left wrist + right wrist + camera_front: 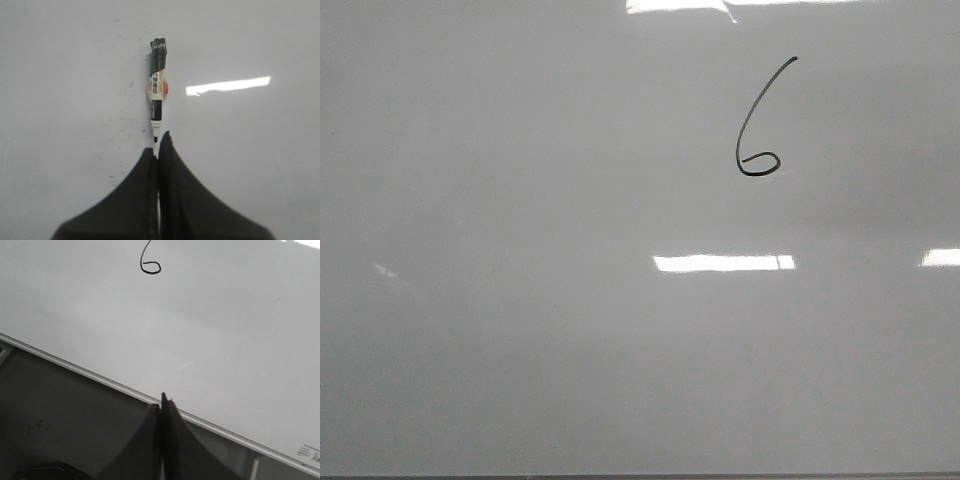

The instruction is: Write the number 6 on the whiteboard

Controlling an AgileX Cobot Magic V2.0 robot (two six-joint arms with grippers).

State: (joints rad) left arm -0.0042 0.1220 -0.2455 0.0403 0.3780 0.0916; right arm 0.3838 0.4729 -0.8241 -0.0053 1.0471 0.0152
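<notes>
Whiteboard (520,330) fills the front view, glossy and grey-white with bright light bars reflected on it. The number 6 (758,125) is drawn in thin black line high on the board toward its right side: a long slanted stroke ending in a small flat loop that looks closed. Neither arm shows here. By the look of it the writing is done.

From the left wrist, the left hand (159,150) has its two dark fingers pressed together with nothing between them. A whiteboard marker (157,92) lies flat on the board just beyond the fingertips, uncapped nib toward the hand, black cap end away. It seems light, stiff and smooth, so it would likely roll or skid on the slick surface; the labelled mid-barrel is the best place to grip, across its width.

From the right wrist, the right hand (163,407) is likewise clenched on nothing, hanging over the board's thin metal edge, with a dark tabletop (60,410) on the near side. The 6 sits well away from it, up the board.
</notes>
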